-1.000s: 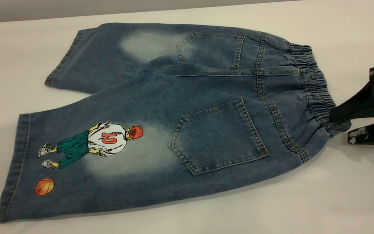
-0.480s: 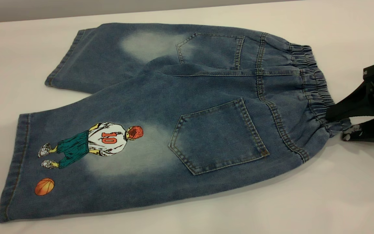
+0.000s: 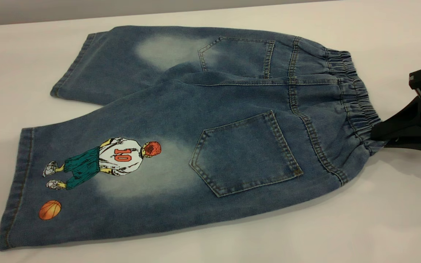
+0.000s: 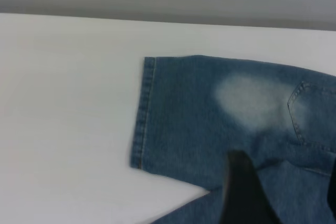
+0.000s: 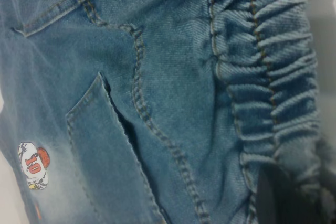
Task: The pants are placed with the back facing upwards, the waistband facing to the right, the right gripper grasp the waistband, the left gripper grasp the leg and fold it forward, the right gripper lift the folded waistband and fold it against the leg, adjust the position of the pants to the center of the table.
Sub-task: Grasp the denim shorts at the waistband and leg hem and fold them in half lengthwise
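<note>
Large flat white table (image 3: 378, 226); short faded blue denim pants (image 3: 210, 109) spread flat, back up. Ruffled elastic waistband (image 3: 356, 106) at right, near corner clenched by black right gripper (image 3: 376, 133). Left gripper (image 4: 244, 192) off the pants, on the near side.

Bare table (image 3: 342, 226) all around the pants (image 3: 203, 124).

Exterior cam: raised, oblique, facing across the table (image 3: 342, 226), whole pants (image 3: 203, 120) in frame. Left wrist cam: on the near side, further back, looking toward the far plain leg's hem. Right wrist cam: very close on the waistband (image 5: 268, 77). Exterior and right wrist views share waistband, pocket, print
</note>
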